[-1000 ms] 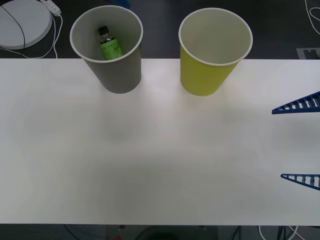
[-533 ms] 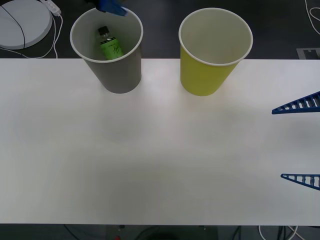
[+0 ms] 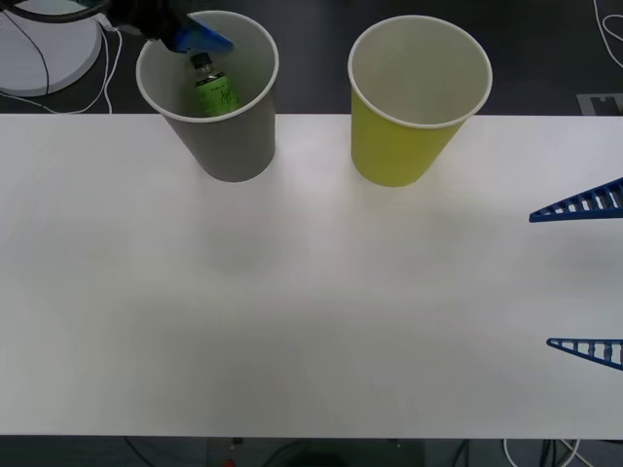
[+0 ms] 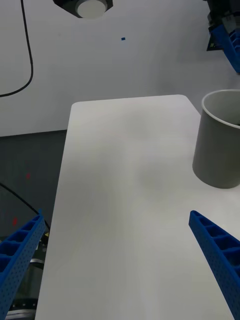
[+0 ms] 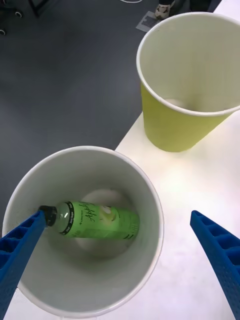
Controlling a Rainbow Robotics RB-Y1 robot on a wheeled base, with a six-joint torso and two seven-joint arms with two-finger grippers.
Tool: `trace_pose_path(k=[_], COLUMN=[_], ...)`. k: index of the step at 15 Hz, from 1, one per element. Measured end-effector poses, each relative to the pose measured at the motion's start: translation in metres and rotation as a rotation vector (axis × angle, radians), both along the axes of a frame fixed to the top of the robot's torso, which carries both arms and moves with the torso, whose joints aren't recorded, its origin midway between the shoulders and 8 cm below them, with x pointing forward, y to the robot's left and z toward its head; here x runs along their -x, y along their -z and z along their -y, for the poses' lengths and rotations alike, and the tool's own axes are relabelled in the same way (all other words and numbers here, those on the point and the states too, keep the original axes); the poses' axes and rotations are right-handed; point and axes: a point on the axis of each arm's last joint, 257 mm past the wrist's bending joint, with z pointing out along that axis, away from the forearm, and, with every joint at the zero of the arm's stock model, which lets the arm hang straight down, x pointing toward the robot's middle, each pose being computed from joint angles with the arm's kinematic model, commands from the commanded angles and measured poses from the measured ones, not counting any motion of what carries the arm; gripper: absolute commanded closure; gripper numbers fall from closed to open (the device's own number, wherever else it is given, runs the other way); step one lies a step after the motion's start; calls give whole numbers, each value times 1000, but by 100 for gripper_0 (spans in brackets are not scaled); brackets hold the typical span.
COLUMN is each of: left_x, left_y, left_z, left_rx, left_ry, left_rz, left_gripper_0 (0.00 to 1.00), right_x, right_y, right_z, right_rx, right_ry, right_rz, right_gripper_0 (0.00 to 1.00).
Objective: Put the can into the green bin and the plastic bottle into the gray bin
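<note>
Bottle (image 3: 214, 89) inside gray bin (image 3: 234, 146) in front view, left gripper (image 3: 190, 37) above its far rim, right gripper (image 3: 584, 277) spread at table's right edge; from left wrist, spread fingers straddling bin, bottle (image 5: 97, 220) lying tilted, released.

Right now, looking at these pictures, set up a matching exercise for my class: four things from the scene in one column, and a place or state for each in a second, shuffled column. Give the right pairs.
Column one:
1. plastic bottle
2. green bin
3. left tool
4. right tool

Column two:
A. open, high over the table's right edge
B. lying inside the gray bin
C. open, above the gray bin's mouth
D. upright, nothing visible inside

Pairs: 1-B, 2-D, 3-C, 4-A
</note>
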Motion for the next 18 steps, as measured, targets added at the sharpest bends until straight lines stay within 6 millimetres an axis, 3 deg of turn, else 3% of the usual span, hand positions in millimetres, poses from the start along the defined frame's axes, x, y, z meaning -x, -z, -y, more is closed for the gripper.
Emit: trace_pose_path(k=[8, 18], left_x=[31, 92], left_y=[20, 61], left_z=[-11, -28], left_rx=[31, 50], left_ry=[48, 146], left_rz=[-11, 12], left_gripper_0=[0, 0], right_x=[0, 0], right_y=[0, 0], right_z=[0, 0], right_rx=[0, 0], right_ry=[0, 0], right_rz=[0, 0], right_gripper_0=[0, 0])
